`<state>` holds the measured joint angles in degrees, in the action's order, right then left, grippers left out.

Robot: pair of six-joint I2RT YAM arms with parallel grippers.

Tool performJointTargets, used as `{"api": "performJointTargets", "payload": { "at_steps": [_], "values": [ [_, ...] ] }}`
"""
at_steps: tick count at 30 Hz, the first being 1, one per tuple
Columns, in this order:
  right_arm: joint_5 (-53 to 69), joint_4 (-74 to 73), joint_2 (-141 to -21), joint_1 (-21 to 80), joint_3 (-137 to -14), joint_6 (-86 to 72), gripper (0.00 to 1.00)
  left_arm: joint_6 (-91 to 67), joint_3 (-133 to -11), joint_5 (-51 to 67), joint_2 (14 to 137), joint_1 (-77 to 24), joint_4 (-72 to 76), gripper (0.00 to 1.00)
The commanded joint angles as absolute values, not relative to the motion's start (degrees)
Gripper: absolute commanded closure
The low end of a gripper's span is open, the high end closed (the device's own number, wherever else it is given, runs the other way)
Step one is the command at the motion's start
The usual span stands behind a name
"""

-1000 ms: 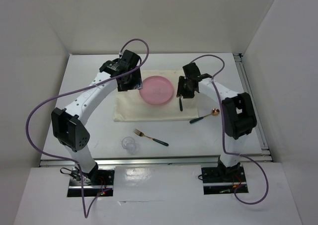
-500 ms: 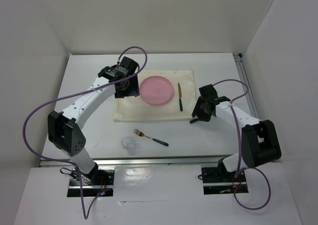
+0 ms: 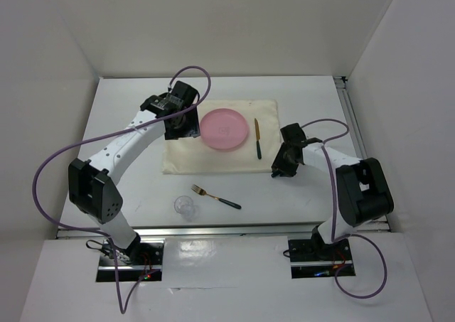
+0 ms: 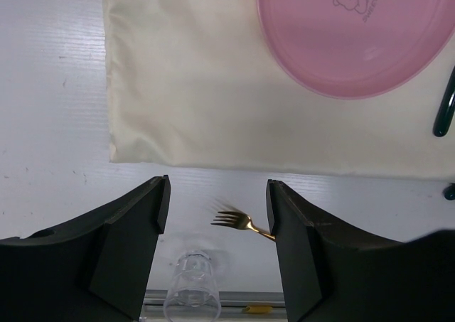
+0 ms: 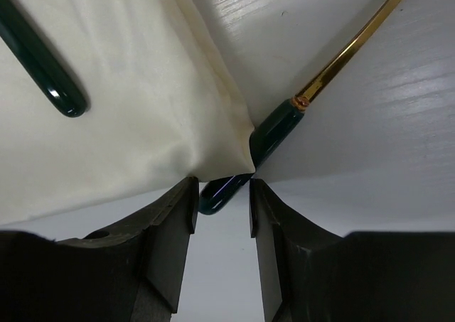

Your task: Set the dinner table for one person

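nearest the arm bases, a clear glass (image 3: 184, 207) stands upright on the dinner table (image 3: 128, 102), which is the big white top that everything here sits on. just beside the glass lies the fork (image 3: 213, 196), flat on the bare table, gold tines to the left and dark green handle to the right.

a bit further back on the right, the right gripper (image 5: 222, 194) is down low at the near right corner of the cream placemat (image 3: 206, 158). its jaws are narrow, one on each side of the green handle tip of the spoon (image 5: 277, 130). the wrist view is so tight i honestly can't tell if they're pinching it or just bracketing it. the cloth corner is right up against that handle, and the gold stem runs off over the bare table.

on the placemat, the pink plate (image 3: 224, 129) sits in the far half. the knife (image 3: 257, 138) lies just right of it, apart from it, green handle toward the near side.

furthest back, the left gripper (image 4: 217, 194) hovers over the mat's left edge beside the plate, jaws spread wide with nothing in them.
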<state>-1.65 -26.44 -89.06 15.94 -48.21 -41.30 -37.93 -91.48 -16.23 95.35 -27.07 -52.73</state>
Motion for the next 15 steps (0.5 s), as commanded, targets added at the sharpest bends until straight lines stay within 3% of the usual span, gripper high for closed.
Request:
{"api": "performJointTargets", "payload": {
  "at_steps": [1, 15],
  "values": [
    [-3.3, -25.8, -86.3, 16.1, -47.3, -42.2, 0.54, -38.3, -91.7, -16.2, 93.2, -26.7, -52.2, 0.27],
    [-8.2, -28.1, -83.3, 16.1, -43.3, -40.5, 0.60, -38.3, -91.7, -16.2, 94.2, -26.7, -52.2, 0.27]
  ]
}}
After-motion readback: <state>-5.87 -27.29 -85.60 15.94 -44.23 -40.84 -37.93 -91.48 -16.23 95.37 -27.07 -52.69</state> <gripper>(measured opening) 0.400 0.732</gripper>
